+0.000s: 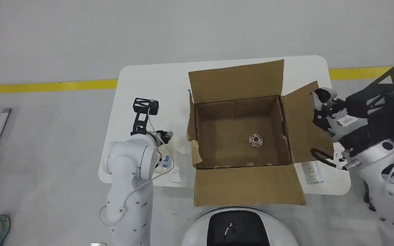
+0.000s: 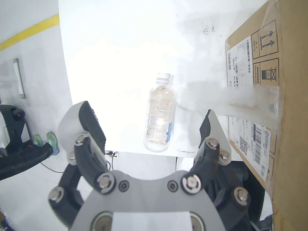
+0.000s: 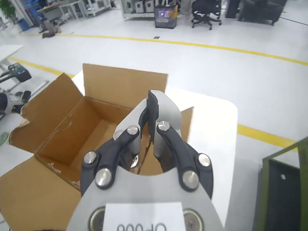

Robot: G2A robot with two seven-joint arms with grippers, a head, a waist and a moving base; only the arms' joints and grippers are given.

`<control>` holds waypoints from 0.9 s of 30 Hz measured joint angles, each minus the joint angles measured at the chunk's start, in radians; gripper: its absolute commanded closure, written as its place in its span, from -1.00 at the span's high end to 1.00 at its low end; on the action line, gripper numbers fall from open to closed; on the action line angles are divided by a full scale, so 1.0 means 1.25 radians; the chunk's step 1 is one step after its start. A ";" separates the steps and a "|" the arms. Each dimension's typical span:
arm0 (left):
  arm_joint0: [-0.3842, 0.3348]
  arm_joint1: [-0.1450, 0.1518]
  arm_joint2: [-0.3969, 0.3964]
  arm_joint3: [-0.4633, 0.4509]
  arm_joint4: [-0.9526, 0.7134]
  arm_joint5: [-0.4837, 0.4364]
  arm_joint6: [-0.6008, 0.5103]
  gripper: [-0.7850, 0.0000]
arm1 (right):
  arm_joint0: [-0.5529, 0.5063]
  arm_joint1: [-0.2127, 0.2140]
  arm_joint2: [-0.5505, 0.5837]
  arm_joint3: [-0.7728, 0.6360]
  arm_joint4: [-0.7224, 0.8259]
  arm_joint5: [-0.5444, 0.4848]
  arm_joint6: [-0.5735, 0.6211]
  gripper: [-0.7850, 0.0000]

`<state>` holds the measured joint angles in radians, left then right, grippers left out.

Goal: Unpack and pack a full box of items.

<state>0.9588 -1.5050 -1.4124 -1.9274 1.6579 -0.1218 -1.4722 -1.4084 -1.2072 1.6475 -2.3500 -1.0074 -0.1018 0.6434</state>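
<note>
An open cardboard box (image 1: 240, 132) stands mid-table with all flaps spread out. A small round metal piece (image 1: 255, 140) lies on its floor, partly visible past my right fingers (image 3: 134, 161). A clear plastic bottle (image 2: 158, 114) with a white cap lies on its side on the white table (image 2: 120, 37), left of the box and near the front edge (image 1: 167, 162). My left gripper (image 2: 151, 123) hangs open above the bottle, not touching it. My right gripper (image 3: 150, 104) is shut on nothing, over the box's right flap (image 1: 318, 98).
The box's labelled side wall (image 2: 259, 92) stands close to my left gripper. A clear flat item (image 1: 313, 174) lies at the table's front right corner. A dark green frame (image 3: 284, 181) stands off the table's right side.
</note>
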 measured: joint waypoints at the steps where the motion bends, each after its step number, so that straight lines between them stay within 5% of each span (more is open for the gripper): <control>1: 0.000 0.000 0.000 0.000 0.000 0.000 0.000 1.00 | 0.013 0.000 -0.033 0.000 -0.016 0.006 0.016 -1.00; 11: 0.000 0.000 0.000 0.000 0.000 0.000 0.000 1.00 | 0.119 -0.015 -0.328 0.200 -0.261 0.110 0.169 -1.00; 17: 0.000 0.000 0.000 0.000 0.000 0.000 0.000 1.00 | 0.179 -0.026 -0.378 0.311 -0.294 0.140 0.231 -1.00; 27: 0.000 0.000 0.000 0.000 0.000 0.000 0.000 1.00 | 0.180 -0.026 -0.379 0.312 -0.294 0.141 0.231 -1.00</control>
<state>0.9588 -1.5050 -1.4124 -1.9274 1.6579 -0.1218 -1.4722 -1.1836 -1.2392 1.1744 -1.9603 -1.3743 0.0739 0.9327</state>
